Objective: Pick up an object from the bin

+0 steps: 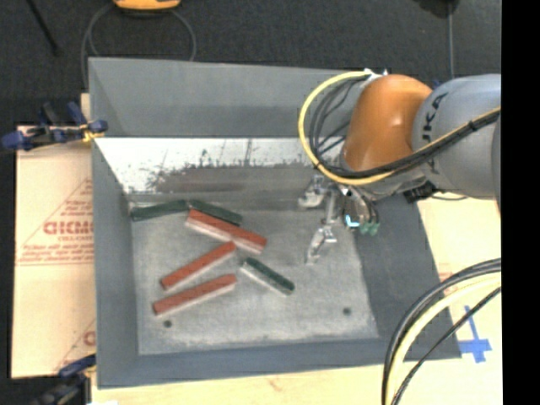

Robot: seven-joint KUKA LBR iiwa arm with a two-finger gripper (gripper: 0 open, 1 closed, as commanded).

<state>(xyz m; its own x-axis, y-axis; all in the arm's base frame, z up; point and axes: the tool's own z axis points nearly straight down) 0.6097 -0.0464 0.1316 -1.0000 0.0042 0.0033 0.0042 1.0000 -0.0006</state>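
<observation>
Nearest the camera and well to the view's left of the gripper (pixel 315 224), a red-brown bar (pixel 194 294) lies on the floor of the bin (pixel 253 337). A second red-brown bar (pixel 198 266) lies just beyond it. A short dark green bar (pixel 267 275) is the closest thing to the gripper, near its nearer finger but apart from it. The fingers (pixel 321 241) seem spread over bare floor, grasping nothing. Farther back lie a third red-brown bar (pixel 226 230) and two dark green strips (pixel 215 213).

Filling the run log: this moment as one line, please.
claw: open, empty | over bare floor of grey metal bin, right side | nearest: dark green flat bar | red-brown flat bars: lying left
</observation>
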